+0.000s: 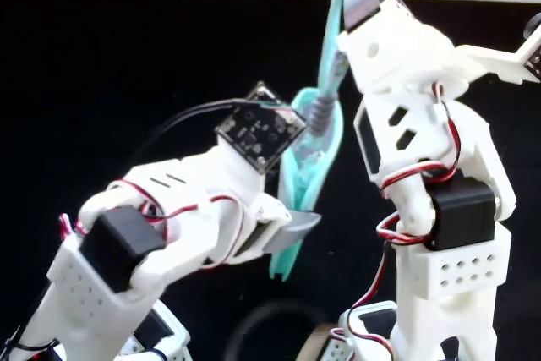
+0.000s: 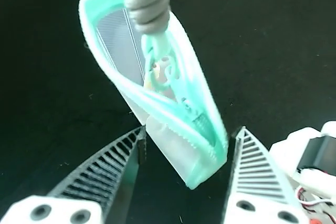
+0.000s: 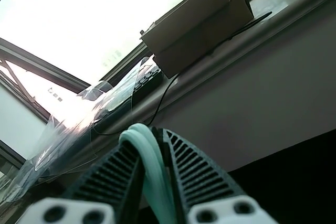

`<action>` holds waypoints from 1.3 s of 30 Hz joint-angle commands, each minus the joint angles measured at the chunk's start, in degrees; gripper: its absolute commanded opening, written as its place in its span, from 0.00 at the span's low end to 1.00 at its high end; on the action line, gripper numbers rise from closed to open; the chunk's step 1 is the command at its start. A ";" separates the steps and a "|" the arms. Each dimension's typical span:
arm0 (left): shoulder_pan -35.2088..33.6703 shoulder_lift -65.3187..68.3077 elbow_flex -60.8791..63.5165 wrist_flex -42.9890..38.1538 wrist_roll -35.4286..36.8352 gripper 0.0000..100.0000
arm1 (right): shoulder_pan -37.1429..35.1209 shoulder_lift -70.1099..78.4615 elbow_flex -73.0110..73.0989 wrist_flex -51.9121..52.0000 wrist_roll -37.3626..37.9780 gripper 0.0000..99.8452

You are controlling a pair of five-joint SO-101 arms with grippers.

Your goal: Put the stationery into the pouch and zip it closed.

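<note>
Hanging in the air, the mint pouch (image 1: 314, 154) is held well above the black bench (image 1: 101, 57), with its long axis roughly upright. The right gripper (image 3: 151, 139) is above the top end, jaws narrow and pinched on a mint strap. The pouch is cut off in the right wrist view.

The left gripper (image 2: 191, 132) sits at the pouch's lower end, jaws wide, one on each side of it. One jaw tip is just beside the clear side panel, but contact cannot be told. In the high view the left arm's wrist board hides part of the pouch, and the left jaws are mostly covered by the arm.

The pouch mouth gapes and the zip is not closed. A grey ribbed piece (image 2: 146, 1) sticks out of the mouth on the right gripper's side. Its far end is cut off in the left wrist view, and what it is cannot be told. Inside the pouch, a mint looped item (image 2: 167, 72) is partly hidden by the rim and hard to identify.

A cardboard box (image 3: 197, 27) sits on a ledge by a window, behind the right gripper.
</note>
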 commanded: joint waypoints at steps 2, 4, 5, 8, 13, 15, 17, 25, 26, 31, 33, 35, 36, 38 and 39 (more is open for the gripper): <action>-0.13 -0.40 1.54 -2.90 0.62 0.27 | 0.48 -1.45 -0.22 0.04 -0.18 0.01; 0.13 -0.40 1.71 -2.90 0.62 0.27 | 0.48 -1.36 -0.22 0.04 -0.18 0.01; 0.13 -0.31 1.71 -2.90 0.62 0.27 | 0.48 -1.36 -0.22 0.04 -0.18 0.01; -0.31 -0.22 1.80 -2.90 0.44 0.27 | 0.48 -1.45 -0.22 0.04 -0.18 0.01; -3.21 -0.22 1.80 -2.90 0.35 0.27 | 0.48 -1.45 -0.22 0.04 -0.18 0.01; -4.88 -0.31 1.80 -2.90 0.35 0.26 | 0.48 -1.45 -0.22 0.04 -0.18 0.01; -5.32 -0.22 1.71 -2.90 0.26 0.22 | 0.57 -1.45 -0.22 0.04 -0.18 0.01; -5.32 -0.04 1.71 -5.27 -6.24 0.01 | 1.01 -1.45 -0.13 0.13 -0.18 0.01; -5.49 -0.13 1.63 -5.01 -6.33 0.01 | 1.01 -1.45 -0.13 0.13 -0.18 0.01; -5.67 -0.48 1.45 -4.84 -6.59 0.01 | 3.30 -1.45 -0.04 0.13 -0.18 0.01; -5.76 -0.57 1.36 -4.13 -7.65 0.01 | 6.02 -1.45 -0.04 0.13 -0.18 0.01; -5.76 -0.57 1.27 -1.93 -10.29 0.01 | 9.98 -1.10 -0.04 0.13 -0.18 0.01; -5.76 -0.57 1.27 -0.88 -10.90 0.01 | 12.00 -0.92 -0.04 -0.13 -0.09 0.01; -5.76 -0.57 1.19 0.44 -10.99 0.01 | 15.16 -0.75 -0.04 -0.22 -0.09 0.01; -5.76 -0.57 1.19 0.53 -10.99 0.01 | 16.66 -0.75 -0.04 -0.22 -0.09 0.01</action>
